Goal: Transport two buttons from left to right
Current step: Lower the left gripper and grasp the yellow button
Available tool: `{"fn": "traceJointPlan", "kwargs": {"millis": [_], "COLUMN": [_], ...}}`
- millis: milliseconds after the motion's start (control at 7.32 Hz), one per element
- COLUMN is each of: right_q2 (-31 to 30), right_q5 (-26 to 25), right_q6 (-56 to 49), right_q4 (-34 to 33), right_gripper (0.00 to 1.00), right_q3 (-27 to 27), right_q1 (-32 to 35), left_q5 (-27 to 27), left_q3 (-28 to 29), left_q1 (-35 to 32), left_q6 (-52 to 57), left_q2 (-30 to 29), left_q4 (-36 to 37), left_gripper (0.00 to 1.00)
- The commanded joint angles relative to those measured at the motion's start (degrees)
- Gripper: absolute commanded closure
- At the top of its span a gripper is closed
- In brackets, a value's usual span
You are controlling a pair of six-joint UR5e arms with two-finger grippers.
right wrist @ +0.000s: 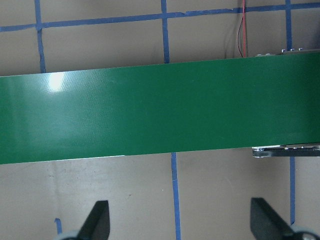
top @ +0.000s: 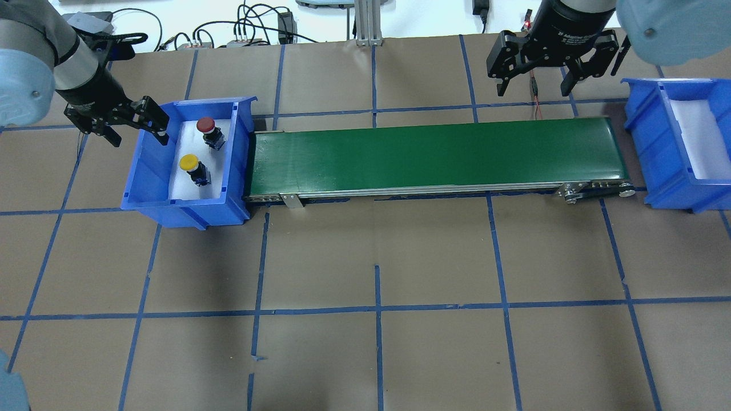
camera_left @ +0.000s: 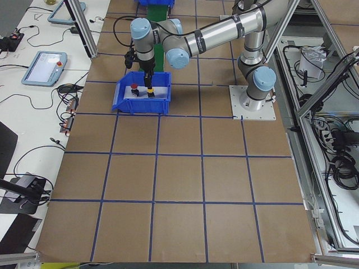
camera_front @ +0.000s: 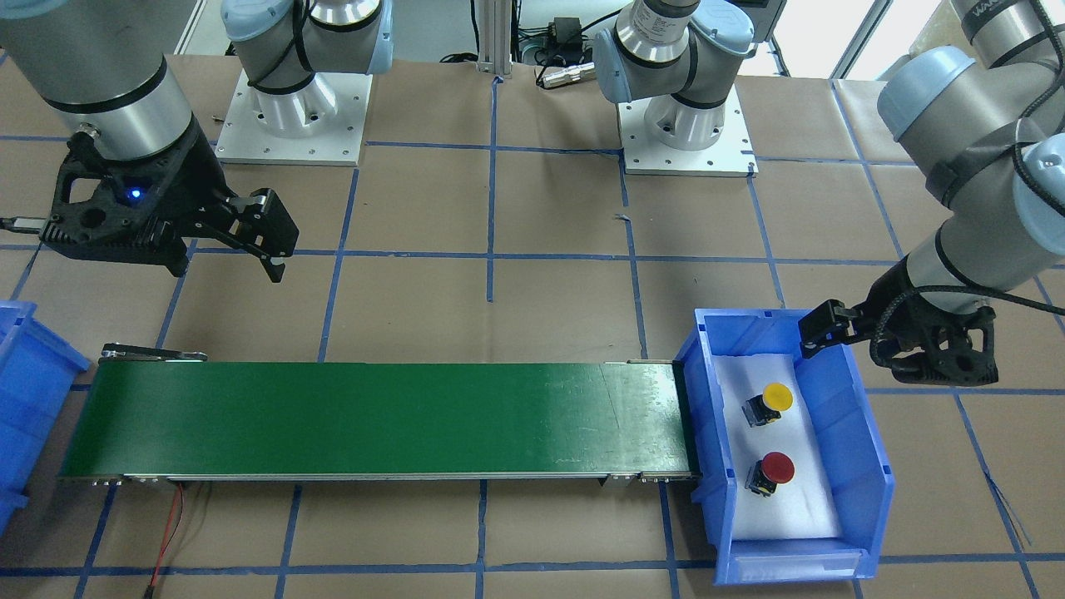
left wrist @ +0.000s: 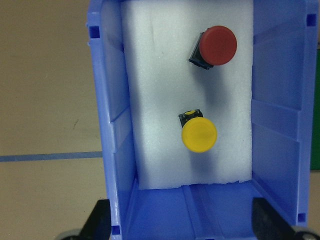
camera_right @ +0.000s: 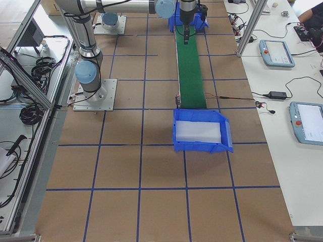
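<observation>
Left gripper [top: 140,138] hangs open and empty at the outer end of the blue bin [top: 149,171], which stands at the left end of the green conveyor belt [top: 434,157]. In the overhead view one fingertip is over the bin and the other outside its wall. Its wrist camera looks straight into the bin, where the spread fingers [left wrist: 97,222] frame the bottom edge. There the yellow button [left wrist: 199,135] and red button [left wrist: 218,45] sit apart on white foam [left wrist: 155,100], each upright on its dark base. The right gripper [top: 534,91] is also spread wide, holding nothing, above the belt's far edge near its right end. Its wrist view gives only belt and taped table. The overhead view shows the second blue bin [top: 651,131] beyond the belt's right end.
</observation>
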Motion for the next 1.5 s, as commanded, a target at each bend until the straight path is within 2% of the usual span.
{"fn": "traceJointPlan", "kwargs": {"millis": [0,546,956,1092,1229,1365], "right_q2": [0.3,-0.2,0.2,0.2,0.0,-0.2], "right_q5": [0.1,-0.1,-0.1,-0.1,-2.3,-3.0], "right_q6": [-0.2,0.0,-0.1,0.3,0.7,0.6], "right_q4": [-0.3,-0.1,-0.2,-0.3,-0.1,0.9], "right_gripper": [0.00,0.00,0.00,0.00,0.00,0.00], "right_q3": [-0.4,-0.7,-0.7,-0.8,-0.5,-0.5], "right_q1": [-0.1,-0.4,-0.5,-0.5,-0.5,-0.6], "left_q5": [-0.4,-0.6,-0.5,-0.6,-0.7,-0.1], "left_q3": [-0.9,-2.6,-5.3,-5.4,-5.4,-5.4], "left_q1": [-0.7,-3.0,-2.9,-2.8,-3.1,-3.6], "left_q6": [1.9,-0.4,-0.4,-1.0,-4.1,-5.3], "left_q2": [-3.0,-3.1,-5.0,-5.8,-7.1,-7.3], "left_q4": [4.0,4.6,12.3,12.4,12.4,12.3], "left_gripper": [0.00,0.00,0.02,0.08,0.15,0.33]}}
